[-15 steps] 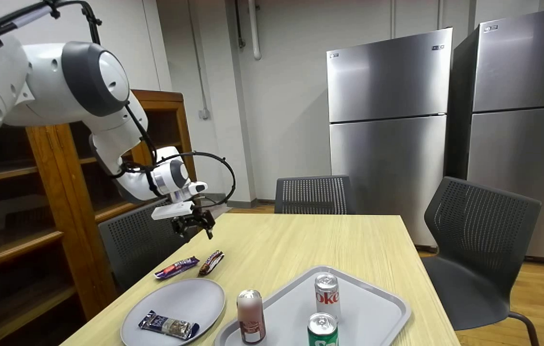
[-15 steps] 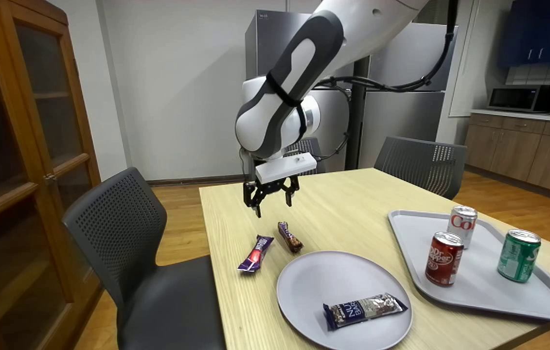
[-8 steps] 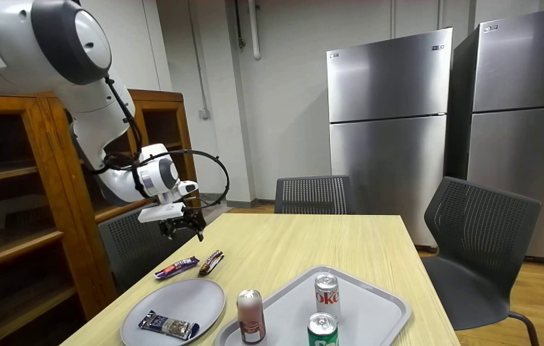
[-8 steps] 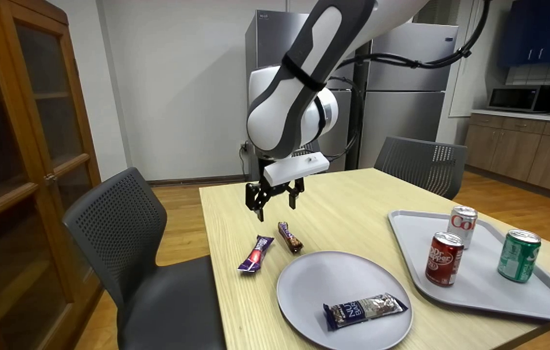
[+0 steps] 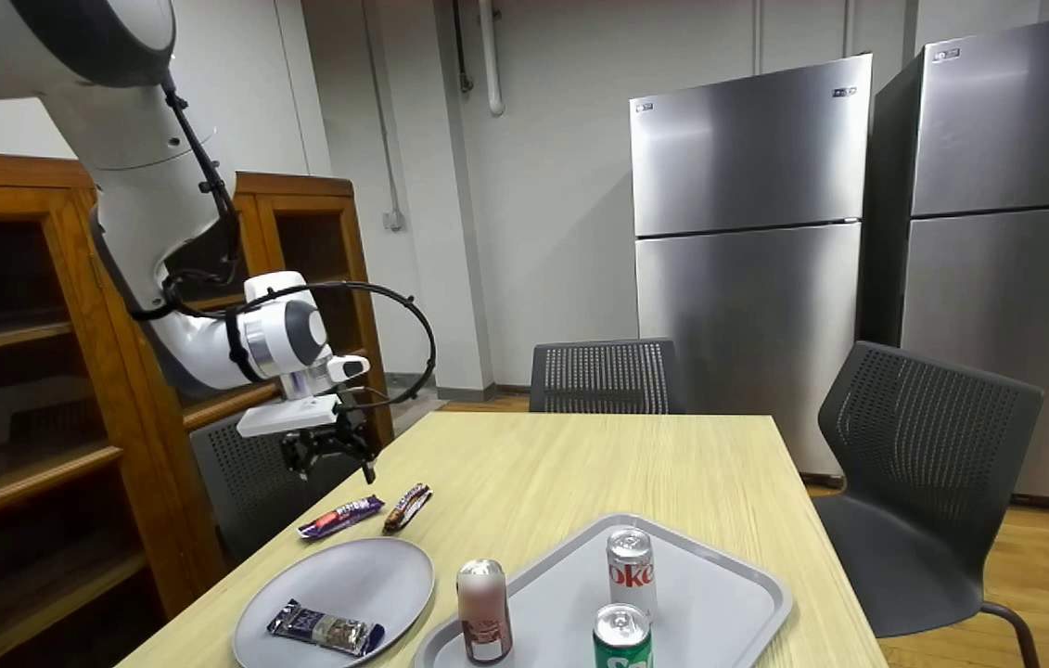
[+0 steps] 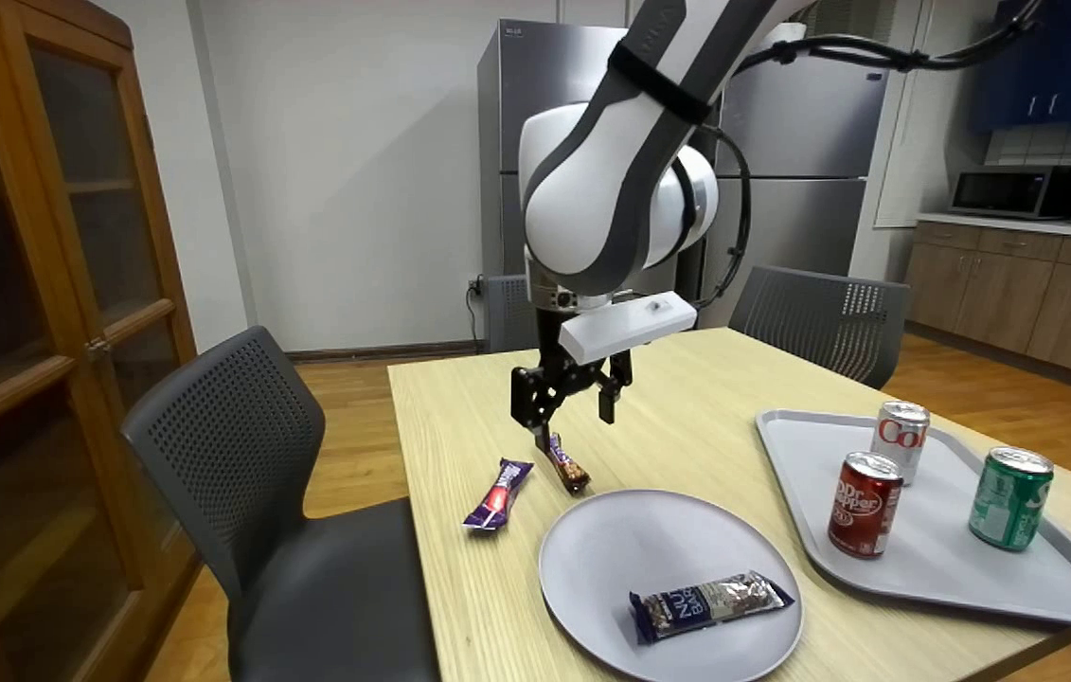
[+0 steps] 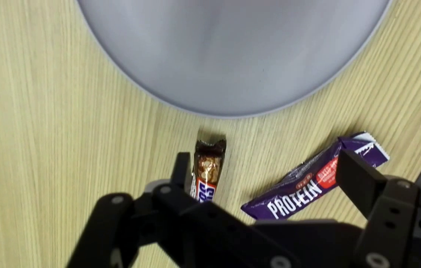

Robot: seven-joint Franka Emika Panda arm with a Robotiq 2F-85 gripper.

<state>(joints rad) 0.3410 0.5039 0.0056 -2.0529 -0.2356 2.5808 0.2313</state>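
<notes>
Candy bar (image 7: 207, 169): thin, in a shiny brown wrap with a crinkly end; lies on the bench below the jaws, beside the left-hand fingertip (image 7: 181, 169) as the wrist view shows it.
Protein bar (image 7: 292, 197): purple, glossy wrap with a zigzag end; also below the jaws, lying slanted, partly hidden by the right-hand fingertip (image 7: 359, 180) in that view.
Plate (image 7: 232, 67): round, smooth and gray with a thin rim; near the jaws and lower than them.
Nut bar (image 6: 710, 606): dark blue and silvery shiny wrap; on the plate, farther from the jaws than the first two bars.
Tray (image 6: 933, 578): flat, gray, with a raised edge; well apart from the jaws.
Cans: a red can (image 6: 865, 504), a silver can (image 6: 901, 440) and a green can (image 6: 1011, 497), round metal, all upright on the tray, well away from the jaws.
Bench (image 7: 46, 149): pale wood with thin lines; under the jaws.
Jaws: black, spread wide and empty, hanging above both bars without touching them.
</notes>
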